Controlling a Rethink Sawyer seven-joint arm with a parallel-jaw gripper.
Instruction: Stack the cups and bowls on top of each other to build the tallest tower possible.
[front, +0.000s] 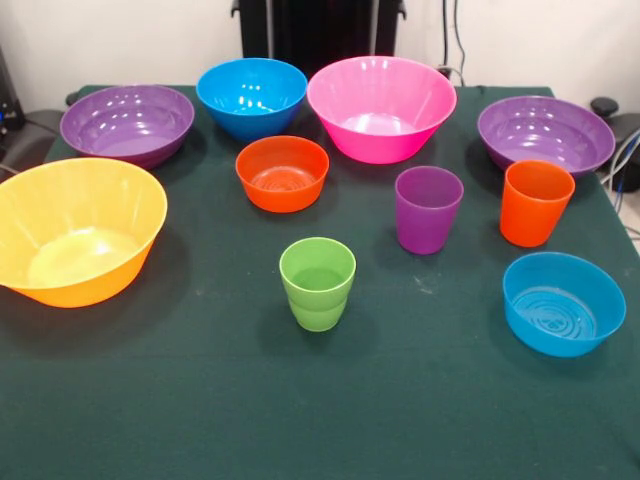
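Observation:
All cups and bowls stand apart, upright, on the dark green tablecloth (200, 420); no tower stands. The green cup (317, 283) is near the middle front. The purple cup (428, 208) and orange cup (535, 202) stand right of centre. The large yellow-orange bowl (72, 231) is at the left. Along the back are a wide purple bowl (127, 124), the medium blue bowl (251, 96), the large pink bowl (381, 107) and a second purple bowl (545, 134). The small orange bowl (282, 172) is mid-table. The small shallow blue bowl (563, 303) is front right. The gripper is out of view.
The robot's dark pedestal (318, 30) stands behind the table's far edge. Cables (622, 165) hang at the right side. Open cloth lies along the front of the table.

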